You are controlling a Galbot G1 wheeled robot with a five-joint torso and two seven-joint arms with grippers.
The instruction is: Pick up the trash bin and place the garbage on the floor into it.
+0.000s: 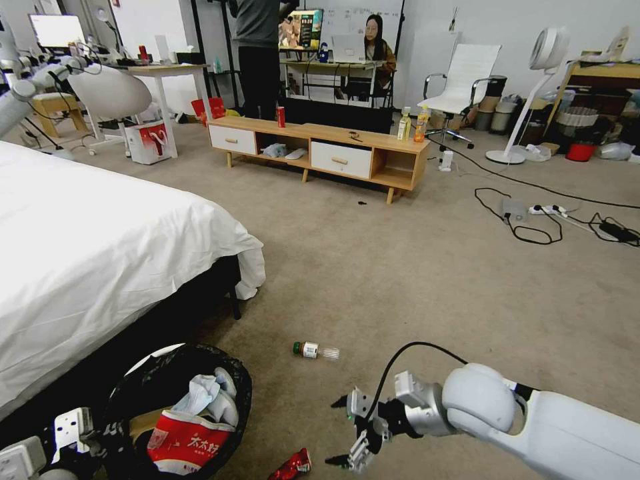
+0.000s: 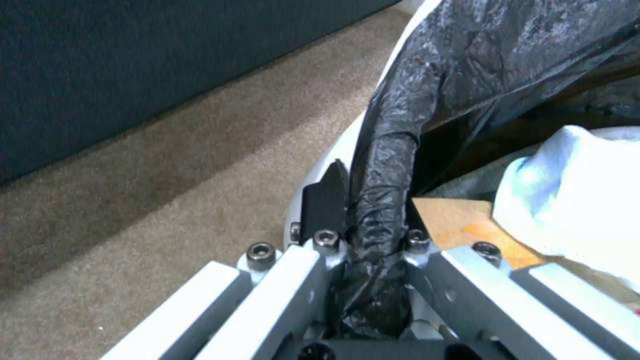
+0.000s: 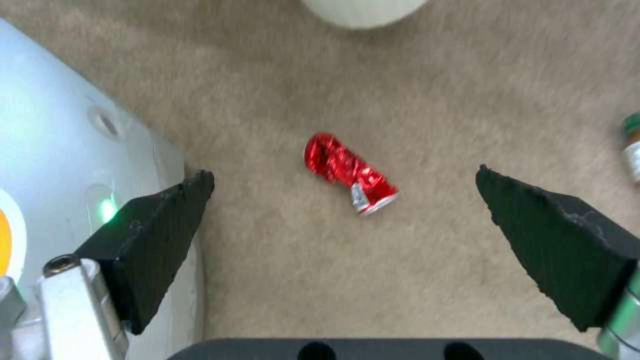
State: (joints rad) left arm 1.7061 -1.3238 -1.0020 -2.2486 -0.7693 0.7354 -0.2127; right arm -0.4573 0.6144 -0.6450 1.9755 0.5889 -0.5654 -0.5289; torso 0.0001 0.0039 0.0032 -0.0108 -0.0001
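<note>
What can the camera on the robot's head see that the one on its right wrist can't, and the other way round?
Head view: the trash bin held at its rim by the left gripper, tissues and a snack packet inside it, plus the bed.

Right wrist view: a slanted look between the right gripper's open fingers, showing them spread wide on either side of the crushed red piece.

Both: that red piece, the small green-capped bottle, the carpet floor.

Glossy crinkled-foil garbage (image 3: 350, 172), matt carpet (image 3: 427, 90)
</note>
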